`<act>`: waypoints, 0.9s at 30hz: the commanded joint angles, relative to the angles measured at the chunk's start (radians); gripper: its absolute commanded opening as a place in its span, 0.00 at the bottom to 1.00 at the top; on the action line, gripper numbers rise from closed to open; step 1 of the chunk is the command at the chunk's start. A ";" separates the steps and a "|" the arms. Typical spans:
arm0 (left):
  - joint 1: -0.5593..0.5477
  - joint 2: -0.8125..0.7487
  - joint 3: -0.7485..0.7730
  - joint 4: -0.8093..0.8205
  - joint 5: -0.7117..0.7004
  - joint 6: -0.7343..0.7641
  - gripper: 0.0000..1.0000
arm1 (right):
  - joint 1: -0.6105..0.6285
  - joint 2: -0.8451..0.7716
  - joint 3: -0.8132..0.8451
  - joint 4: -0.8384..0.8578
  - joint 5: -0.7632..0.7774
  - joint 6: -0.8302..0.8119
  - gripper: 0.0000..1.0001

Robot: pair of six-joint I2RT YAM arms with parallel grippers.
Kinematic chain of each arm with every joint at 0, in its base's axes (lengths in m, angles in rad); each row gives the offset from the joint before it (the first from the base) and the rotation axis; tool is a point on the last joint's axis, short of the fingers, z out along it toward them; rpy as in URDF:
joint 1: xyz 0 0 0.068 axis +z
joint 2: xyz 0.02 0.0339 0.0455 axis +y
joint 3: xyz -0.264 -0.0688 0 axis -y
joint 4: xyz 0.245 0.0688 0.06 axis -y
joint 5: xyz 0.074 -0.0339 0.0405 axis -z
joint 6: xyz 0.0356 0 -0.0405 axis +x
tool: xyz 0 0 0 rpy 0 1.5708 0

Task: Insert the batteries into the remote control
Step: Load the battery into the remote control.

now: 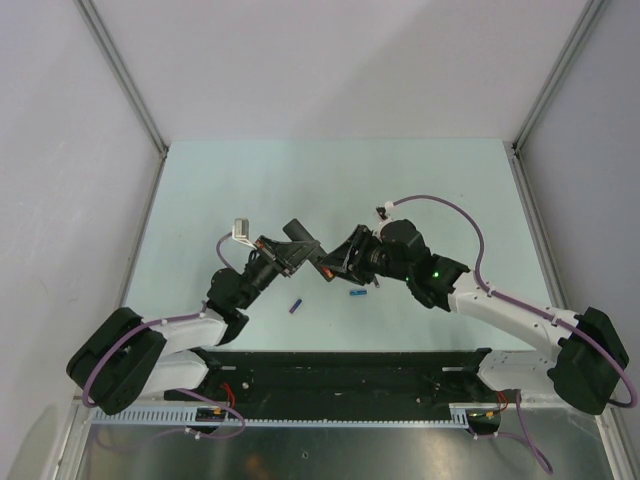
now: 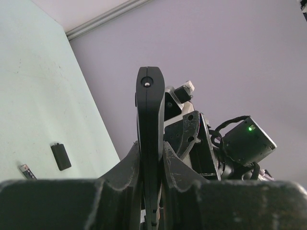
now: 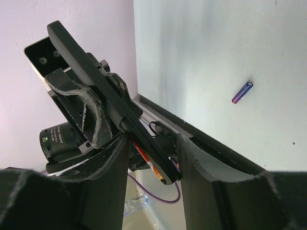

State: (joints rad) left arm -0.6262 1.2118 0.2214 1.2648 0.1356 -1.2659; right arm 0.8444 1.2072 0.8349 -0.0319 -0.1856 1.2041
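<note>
The black remote control (image 1: 303,243) is held up off the table between the two arms. My left gripper (image 2: 150,146) is shut on it, and it stands edge-on as the remote control (image 2: 150,105) between the fingers. In the right wrist view the remote control (image 3: 91,72) runs diagonally, with an orange-red battery (image 3: 143,152) lying in its recess. My right gripper (image 3: 153,139) straddles the remote's lower end, jaws partly apart with gaps showing. My right gripper (image 1: 335,262) meets my left gripper (image 1: 290,255) at the table's middle.
Loose on the table lie a blue battery (image 1: 357,293) and a blue-purple battery (image 1: 295,305), the latter also in the right wrist view as a purple battery (image 3: 242,92). A small black cover (image 2: 61,156) and a grey battery (image 2: 27,171) lie in the left wrist view.
</note>
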 commanded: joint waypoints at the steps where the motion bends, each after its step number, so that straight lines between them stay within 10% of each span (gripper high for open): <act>1: 0.000 -0.031 0.030 0.176 -0.024 -0.001 0.00 | 0.021 0.002 0.013 -0.065 0.008 -0.031 0.43; 12: 0.002 -0.015 -0.007 0.176 0.001 -0.013 0.00 | 0.008 -0.061 0.026 -0.051 -0.018 -0.073 0.77; 27: 0.114 0.238 0.111 0.257 0.509 -0.259 0.00 | -0.031 -0.153 0.047 -0.180 -0.143 -0.382 0.77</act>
State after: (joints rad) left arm -0.5163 1.4246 0.2871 1.3132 0.4812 -1.4471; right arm 0.8078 1.0615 0.8429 -0.2047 -0.2607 0.9268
